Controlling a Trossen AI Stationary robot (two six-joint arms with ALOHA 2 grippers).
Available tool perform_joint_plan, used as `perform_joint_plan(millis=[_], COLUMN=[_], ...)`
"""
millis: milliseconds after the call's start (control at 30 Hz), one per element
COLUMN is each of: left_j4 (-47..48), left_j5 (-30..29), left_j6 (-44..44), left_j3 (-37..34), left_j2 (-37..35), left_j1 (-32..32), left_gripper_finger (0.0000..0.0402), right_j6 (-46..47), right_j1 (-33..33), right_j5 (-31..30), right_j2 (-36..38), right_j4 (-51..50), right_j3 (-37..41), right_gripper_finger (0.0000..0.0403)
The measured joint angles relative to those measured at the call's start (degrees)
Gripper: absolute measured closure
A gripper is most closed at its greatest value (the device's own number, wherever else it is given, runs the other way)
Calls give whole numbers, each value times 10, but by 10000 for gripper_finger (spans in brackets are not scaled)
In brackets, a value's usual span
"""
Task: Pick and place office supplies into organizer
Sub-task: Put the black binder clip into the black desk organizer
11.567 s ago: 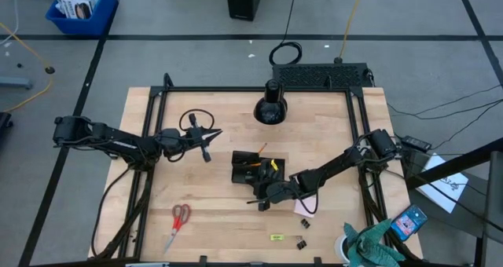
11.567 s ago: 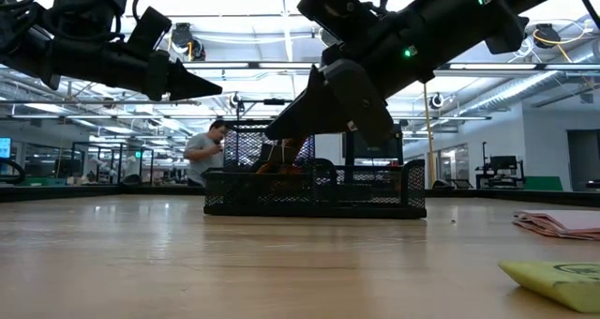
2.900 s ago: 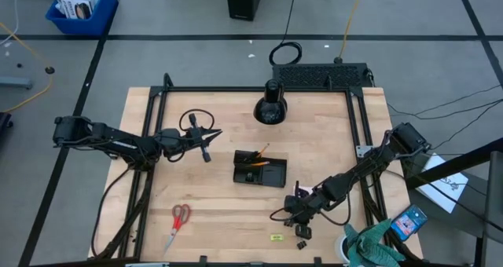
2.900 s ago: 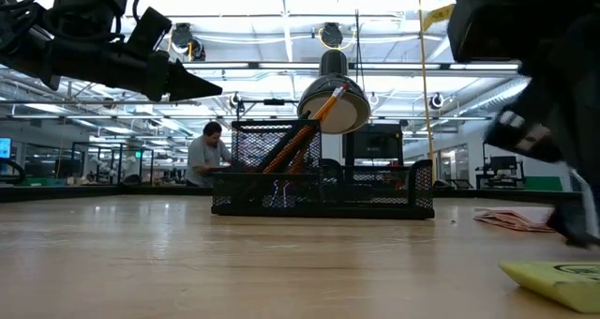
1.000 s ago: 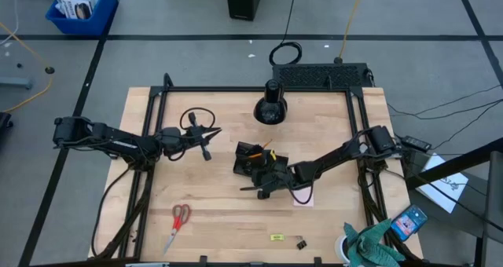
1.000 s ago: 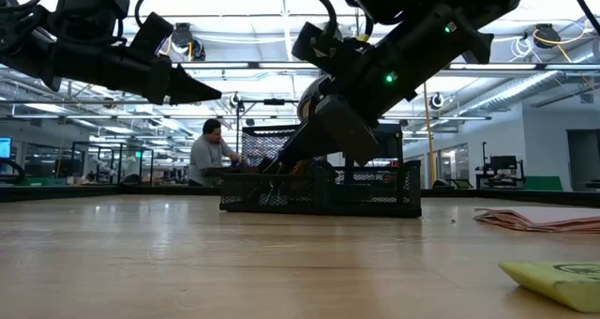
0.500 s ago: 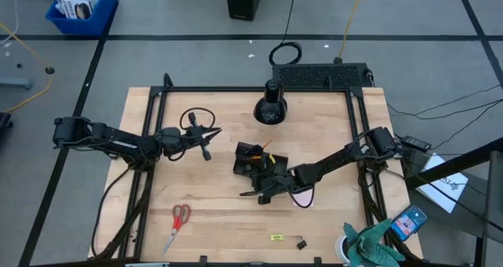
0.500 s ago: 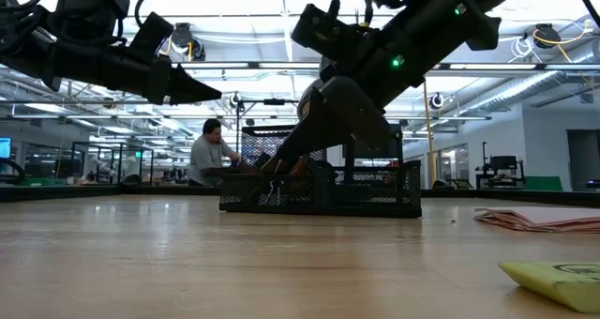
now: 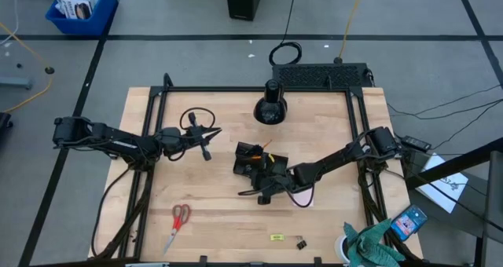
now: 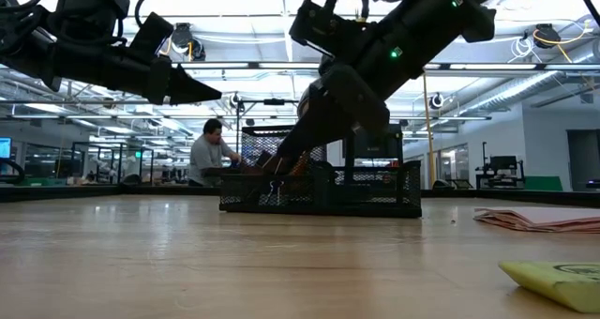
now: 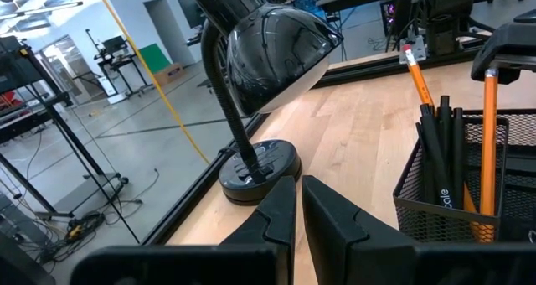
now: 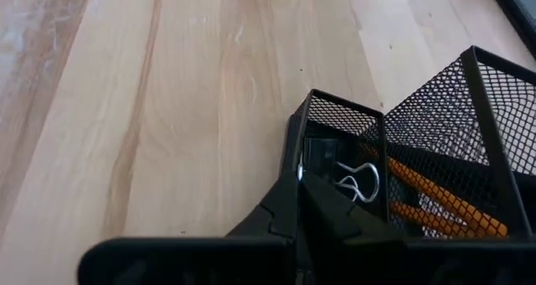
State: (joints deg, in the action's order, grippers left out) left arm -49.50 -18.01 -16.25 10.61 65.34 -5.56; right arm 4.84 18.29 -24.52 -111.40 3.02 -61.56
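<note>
Black mesh fills the lower right of my right wrist view; that is the organizer (image 12: 435,151), and my right gripper (image 12: 299,203) sits with its tips right at the rim of a small end compartment; my fingers are pressed together, nothing visibly pinched between them; a binder clip (image 12: 347,178) with its wire loops lies in that compartment, just past my tips, so I judge the drop is done and I am parked here only because this is the delivery spot; orange pencils (image 12: 435,203) lean across the neighbouring section.

From above, the organizer (image 9: 245,155) sits centre frame; my right arm reaches in from the right edge, stretched long and low toward centre, the gripper (image 9: 263,190) at the tray's lower side; a pink sticky-note pad (image 9: 302,197) lies just under the forearm.

My left gripper (image 9: 212,133) waits left of centre, arm extended from the left edge, fingers nearly together and holding nothing; its view looks past them at a black desk lamp (image 11: 268,42).

Work remains, I reckon: red-handled scissors (image 9: 178,220) lie lower left; a yellow-green piece (image 9: 276,237) and another binder clip (image 9: 301,243) sit near the bottom edge, all well apart from the tray; the scissors look closer to my left arm.
</note>
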Motion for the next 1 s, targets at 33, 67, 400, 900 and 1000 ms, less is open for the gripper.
perform_joint_plan(millis=[33, 67, 400, 900, 1000], left_j4=[0, 0, 0, 0, 0], left_j5=[0, 0, 0, 0, 0], left_j6=[0, 0, 0, -1, -1], left_j3=[0, 0, 0, 0, 0], left_j2=[0, 0, 0, 0, 0], left_j1=[0, 0, 0, 0, 0], left_gripper_finger=[371, 371, 371, 371, 371], right_j6=[3, 4, 25, 39, 40], right_j1=[0, 0, -21, -40, -40], right_j5=[2, 1, 6, 48, 53], right_j2=[0, 0, 1, 4, 4], right_j4=[-5, -8, -23, -73, -77], right_j3=[0, 0, 0, -1, -2], right_gripper_finger=[403, 403, 403, 403, 403])
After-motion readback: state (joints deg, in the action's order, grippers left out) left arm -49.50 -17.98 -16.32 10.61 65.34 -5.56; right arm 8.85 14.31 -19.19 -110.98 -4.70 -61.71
